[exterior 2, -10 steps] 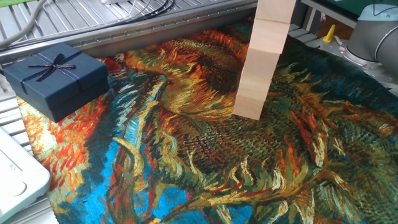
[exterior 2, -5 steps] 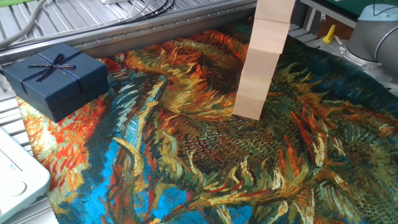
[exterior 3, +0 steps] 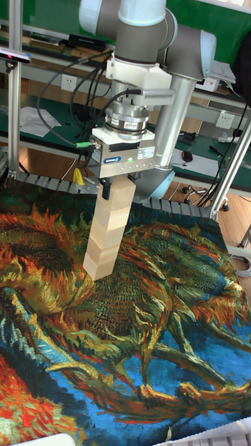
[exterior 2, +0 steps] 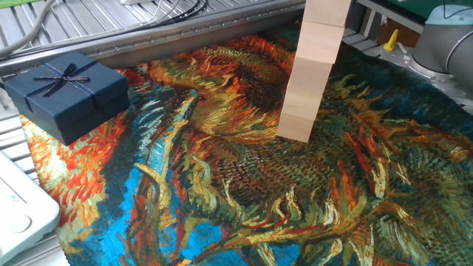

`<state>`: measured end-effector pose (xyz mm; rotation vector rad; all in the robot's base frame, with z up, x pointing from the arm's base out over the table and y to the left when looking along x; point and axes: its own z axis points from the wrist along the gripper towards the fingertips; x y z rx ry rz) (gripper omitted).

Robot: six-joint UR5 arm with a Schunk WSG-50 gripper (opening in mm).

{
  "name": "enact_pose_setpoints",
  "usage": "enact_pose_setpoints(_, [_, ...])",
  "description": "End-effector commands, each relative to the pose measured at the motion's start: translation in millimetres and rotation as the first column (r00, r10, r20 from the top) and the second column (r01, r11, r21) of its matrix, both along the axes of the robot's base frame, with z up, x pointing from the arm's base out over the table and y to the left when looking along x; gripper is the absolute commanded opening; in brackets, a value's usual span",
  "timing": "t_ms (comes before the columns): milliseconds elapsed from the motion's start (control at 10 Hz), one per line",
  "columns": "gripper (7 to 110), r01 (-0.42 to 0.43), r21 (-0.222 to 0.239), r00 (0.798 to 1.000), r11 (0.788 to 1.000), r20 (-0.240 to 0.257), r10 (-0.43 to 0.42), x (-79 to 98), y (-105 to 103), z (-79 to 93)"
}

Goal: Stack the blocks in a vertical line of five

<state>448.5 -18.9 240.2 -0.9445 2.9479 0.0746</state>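
Several pale wooden blocks stand stacked in one column on the painted cloth, right of centre, and the column's top runs out of the fixed view. In the tall fixed view the same blocks rise to my gripper, which hangs straight above them. Its dark fingers sit against the sides of the top block, so the gripper looks shut on it. The column leans slightly to the right in both views. No loose block lies on the cloth.
A dark navy gift box with a ribbon bow sits at the cloth's far left corner. A white device lies off the cloth at the lower left. The arm's base and a yellow part are at the back right.
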Motion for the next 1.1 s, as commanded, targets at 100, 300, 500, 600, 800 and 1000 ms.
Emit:
enact_pose_setpoints(100, [7, 0.005, 0.019, 1.000, 1.000, 0.001, -0.005, 0.4, 4.5, 1.7])
enact_pose_setpoints(300, [7, 0.005, 0.021, 1.000, 1.000, 0.003, -0.005, 0.8, 5.0, 1.9])
enact_pose_setpoints(500, [7, 0.005, 0.022, 1.000, 1.000, 0.004, -0.005, 1.2, 5.5, 2.0])
enact_pose_setpoints(600, [7, 0.007, 0.021, 1.000, 1.000, 0.004, -0.007, 1.2, 5.2, 2.0])
enact_pose_setpoints(800, [7, 0.007, 0.015, 1.000, 1.000, 0.007, -0.007, 2.0, 3.6, 1.9])
enact_pose_setpoints(1000, [7, 0.001, 0.019, 1.000, 1.000, 0.006, -0.001, 2.3, 4.2, 2.2])
